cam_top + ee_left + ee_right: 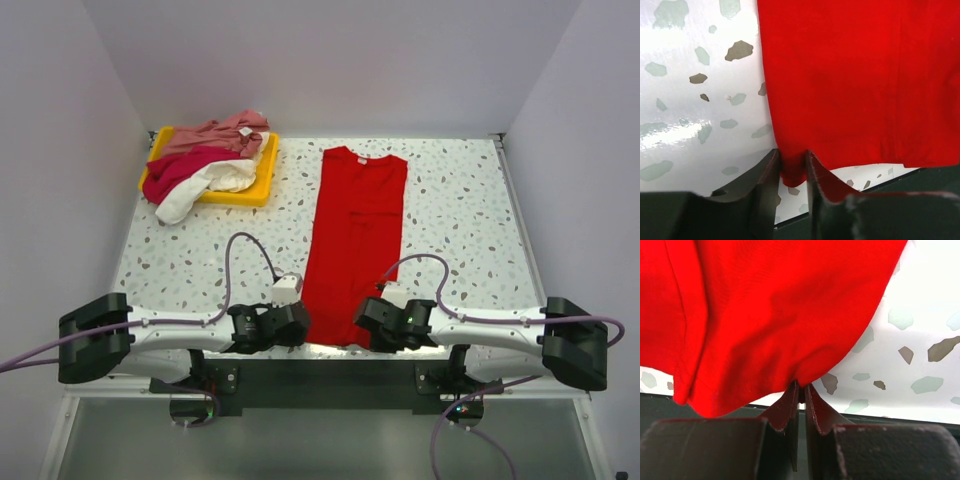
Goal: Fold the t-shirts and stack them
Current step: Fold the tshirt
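- From the top external view, a bright red cloth t-shirt (pixel 355 240) lies flat on the speckled white bench (pixel 460 230), folded into a long narrow strip. Its collar is at the far end and its hem is at the near edge, between the two arms.
- The left tool (pixel 300 323) sits at the near left corner of the hem and the right tool (pixel 366 318) at the near right corner. From above, the wrist bodies hide the fingers, so the grip cannot be judged in this view.
- At the far left, a shallow yellow plastic tray (pixel 262 182) holds a loose heap: a dusty pink cloth shirt (pixel 215 135) on top, a crimson-magenta cloth shirt (pixel 172 175) beneath it and a cream-white cloth shirt (pixel 205 190) spilling over the tray's near rim onto the bench. Their shapes are lost in the crumpling.
- In the left wrist view, the left tool (pixel 792 172) stands narrow, with a corner of the red t-shirt (pixel 860 75) pinched between its dark fingers (pixel 767 185). The shirt runs off the top and right of the frame. The speckled bench (pixel 695 105) shows to the left under strong glare.
- In the right wrist view, the right tool (pixel 799 397) is nearly closed, with the hem's edge of the red t-shirt (pixel 770 305) caught at its fingertips (pixel 815 412). The cloth is lifted and draped, which hides most of the bench (pixel 920 345). How much fabric lies inside the grip is too deep in shadow to make out.
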`<state>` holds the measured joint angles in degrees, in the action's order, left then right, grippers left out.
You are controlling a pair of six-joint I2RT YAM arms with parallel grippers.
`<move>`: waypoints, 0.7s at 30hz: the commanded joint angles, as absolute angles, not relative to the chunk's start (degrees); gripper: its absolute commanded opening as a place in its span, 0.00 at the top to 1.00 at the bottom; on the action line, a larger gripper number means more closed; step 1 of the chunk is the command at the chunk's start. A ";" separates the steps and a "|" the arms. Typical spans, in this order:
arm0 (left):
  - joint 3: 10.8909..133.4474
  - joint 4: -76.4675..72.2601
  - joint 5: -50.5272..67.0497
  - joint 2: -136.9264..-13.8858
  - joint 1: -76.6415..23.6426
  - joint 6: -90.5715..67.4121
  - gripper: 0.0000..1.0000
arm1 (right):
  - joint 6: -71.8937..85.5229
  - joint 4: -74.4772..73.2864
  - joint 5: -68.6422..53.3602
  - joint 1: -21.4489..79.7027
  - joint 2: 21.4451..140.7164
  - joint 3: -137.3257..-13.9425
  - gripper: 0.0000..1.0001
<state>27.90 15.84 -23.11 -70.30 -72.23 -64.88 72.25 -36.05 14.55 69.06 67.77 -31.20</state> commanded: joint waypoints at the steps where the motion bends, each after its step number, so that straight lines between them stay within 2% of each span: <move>1: 26.81 15.20 -21.27 -71.54 -72.25 -64.16 0.71 | 73.12 -37.26 18.19 69.35 67.06 -30.67 0.94; 3: 26.81 15.64 -21.44 -71.54 -72.25 -64.16 0.82 | 73.21 -37.53 18.54 69.35 66.71 -30.50 0.95; 5: 26.81 16.25 -21.45 -71.54 -72.25 -64.25 0.89 | 73.39 -38.06 18.72 69.35 66.10 -30.41 0.97; 6: 26.89 16.26 -21.27 -71.37 -72.25 -64.25 0.97 | 73.30 -38.14 18.89 69.35 65.92 -30.41 1.00; 7: 26.89 16.35 -21.10 -71.19 -72.25 -64.25 1.00 | 73.39 -38.41 18.81 69.35 65.48 -30.41 1.00; 21: 25.84 20.31 -19.87 -64.07 -74.53 -65.57 1.00 | 73.65 -45.79 17.14 69.43 58.80 -30.06 1.00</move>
<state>26.33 19.11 -21.02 -65.28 -74.04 -65.39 72.47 -42.54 15.53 69.10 60.45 -30.48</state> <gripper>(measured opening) 0.026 0.068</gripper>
